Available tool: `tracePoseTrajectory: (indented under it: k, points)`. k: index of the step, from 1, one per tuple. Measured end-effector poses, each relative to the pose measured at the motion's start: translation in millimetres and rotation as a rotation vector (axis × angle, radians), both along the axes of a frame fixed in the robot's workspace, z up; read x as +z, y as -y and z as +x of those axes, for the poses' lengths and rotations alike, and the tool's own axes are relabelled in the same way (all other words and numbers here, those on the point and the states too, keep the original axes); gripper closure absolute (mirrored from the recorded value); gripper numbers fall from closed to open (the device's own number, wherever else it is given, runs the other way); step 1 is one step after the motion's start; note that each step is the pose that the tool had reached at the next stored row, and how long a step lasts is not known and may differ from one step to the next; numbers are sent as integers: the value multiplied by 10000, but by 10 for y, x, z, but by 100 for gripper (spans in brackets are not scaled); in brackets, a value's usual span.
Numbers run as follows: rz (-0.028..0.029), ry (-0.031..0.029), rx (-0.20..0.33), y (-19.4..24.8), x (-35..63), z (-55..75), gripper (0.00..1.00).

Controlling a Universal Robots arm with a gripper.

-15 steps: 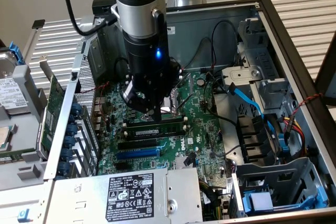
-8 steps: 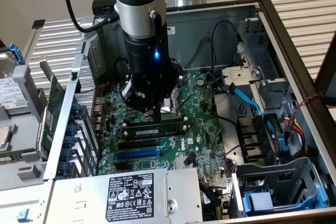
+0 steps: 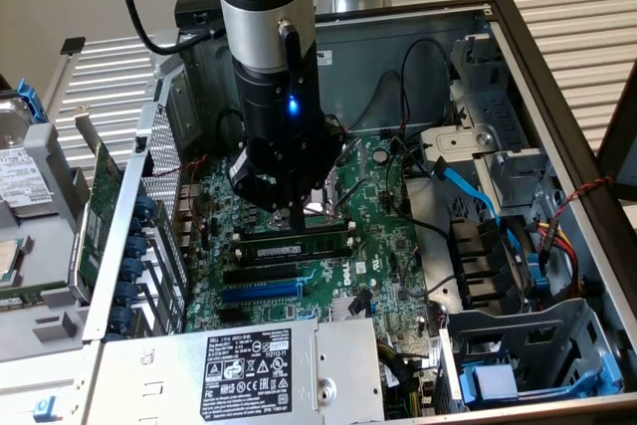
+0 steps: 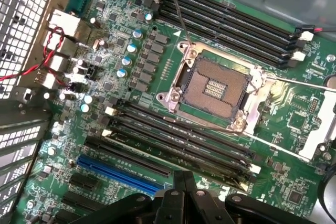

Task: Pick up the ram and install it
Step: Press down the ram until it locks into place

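Green motherboard [image 4: 131, 45] in open computer case [image 3: 557, 97]

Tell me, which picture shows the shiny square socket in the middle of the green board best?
The wrist view. There the socket sits in plain sight, with its metal frame and the grid of tiny contacts inside. In the exterior view the arm and tool stand in front of it, so just a bit of its metal frame peeks out.

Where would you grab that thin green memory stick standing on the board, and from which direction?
Take the ram by its long top edge, near the middle, coming straight down from above. It stands on edge on the motherboard, so only that upper edge is free, and its two flat faces lie close together, which suits a pinch. The gripper sits over that middle, fingers shut.
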State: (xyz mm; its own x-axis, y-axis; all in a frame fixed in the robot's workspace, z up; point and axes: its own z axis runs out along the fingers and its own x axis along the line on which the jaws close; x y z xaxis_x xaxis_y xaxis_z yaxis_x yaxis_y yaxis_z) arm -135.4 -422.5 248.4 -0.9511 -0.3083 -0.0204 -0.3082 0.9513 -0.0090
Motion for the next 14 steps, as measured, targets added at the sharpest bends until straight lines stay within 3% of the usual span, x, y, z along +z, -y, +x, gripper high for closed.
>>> tracePoseTrajectory:
  k: [14]
  points:
    - [0, -3, -2039, 0, 0, 0, 90]
